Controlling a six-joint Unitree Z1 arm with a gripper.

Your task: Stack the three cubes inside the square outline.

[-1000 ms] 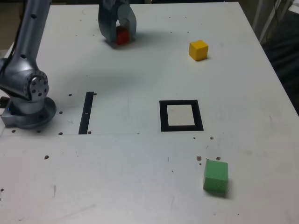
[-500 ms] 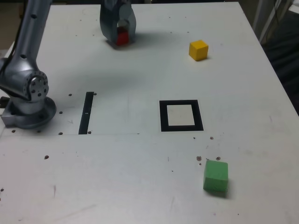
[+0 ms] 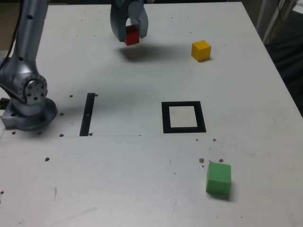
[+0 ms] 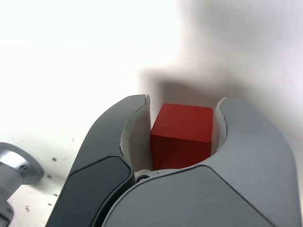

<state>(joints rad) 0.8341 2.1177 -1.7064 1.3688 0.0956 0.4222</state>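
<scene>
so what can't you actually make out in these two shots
- Red cube: exterior view, its sides covered by the gripper.
- Table: wrist view, washed out and blurred.
- Arm: exterior view, cut off at the top edge.
- Yellow cube, green cube, square outline: outside the wrist view.

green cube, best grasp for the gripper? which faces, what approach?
Come straight down on the green cube and close on two opposite side faces, near mid-height. It sits flat on the table with nothing beside it, so all sides look free. It seems slightly turned against the table edge, so yaw the gripper to match. It looks about the same size as the red cube now held, so open a bit wider than that before closing.
</scene>
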